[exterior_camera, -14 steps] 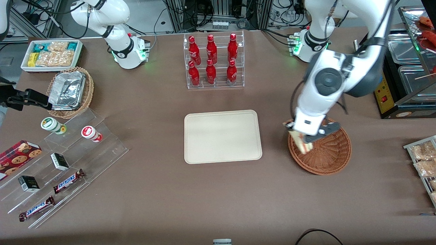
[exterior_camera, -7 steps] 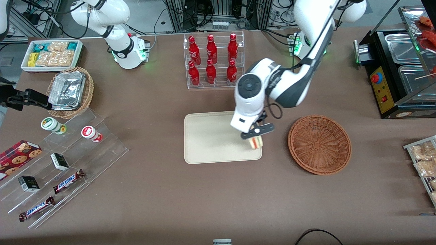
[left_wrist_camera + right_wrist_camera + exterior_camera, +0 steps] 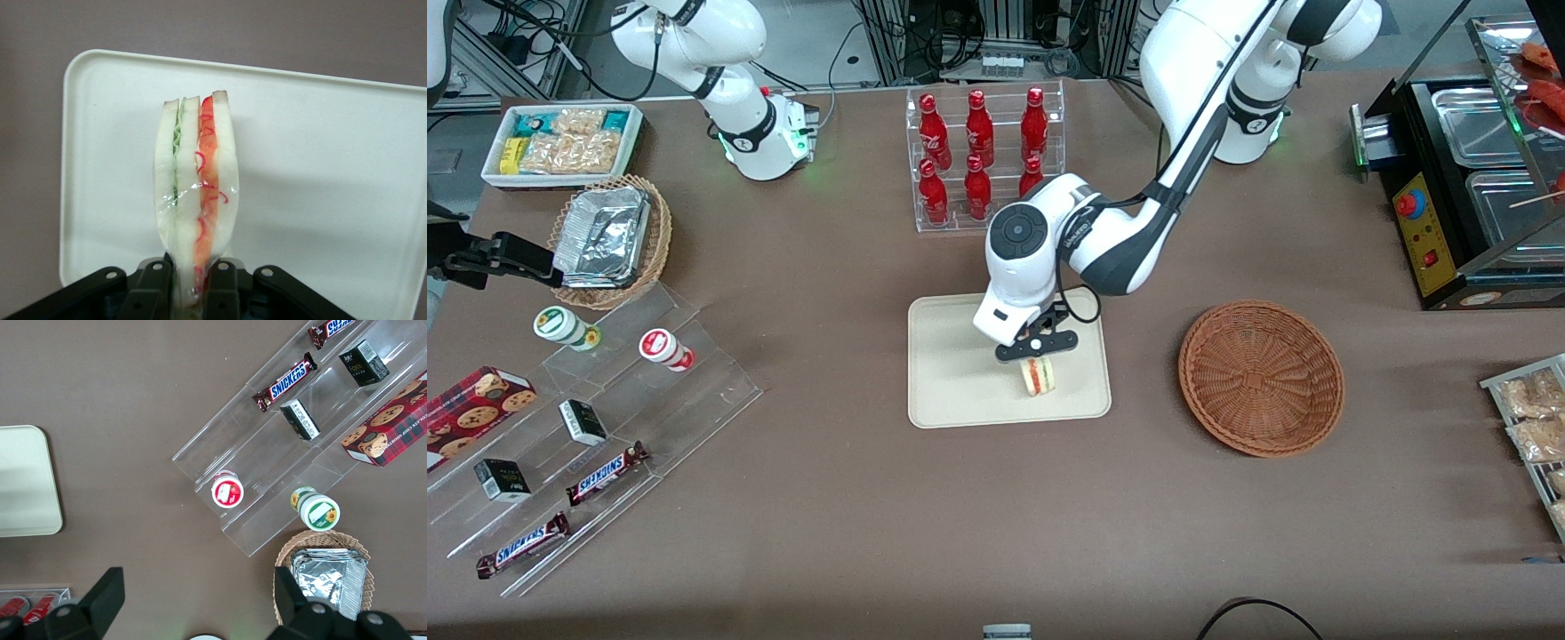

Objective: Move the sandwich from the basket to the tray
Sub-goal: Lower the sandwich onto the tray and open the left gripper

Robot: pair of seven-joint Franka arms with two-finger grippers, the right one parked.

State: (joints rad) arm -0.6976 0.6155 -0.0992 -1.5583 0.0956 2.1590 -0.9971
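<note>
My left gripper (image 3: 1037, 354) (image 3: 195, 277) is shut on the sandwich (image 3: 1039, 376) (image 3: 196, 200), a wrapped wedge of pale bread with green and red-orange layers. It hangs over the cream tray (image 3: 960, 356) (image 3: 320, 153), in the half nearer the front camera and toward the basket's side. I cannot tell whether the sandwich touches the tray. The reddish-brown wicker basket (image 3: 1261, 378) sits empty beside the tray, toward the working arm's end of the table.
A clear rack of red bottles (image 3: 983, 160) stands just past the tray, farther from the front camera, close to the arm's elbow. Toward the parked arm's end are a foil-filled wicker basket (image 3: 609, 240), a white snack bin (image 3: 560, 142) and an acrylic stand with candy bars (image 3: 587, 427).
The gripper carried the sandwich out of the basket and over the tray, then farther toward the tray's middle. The basket now holds nothing.
</note>
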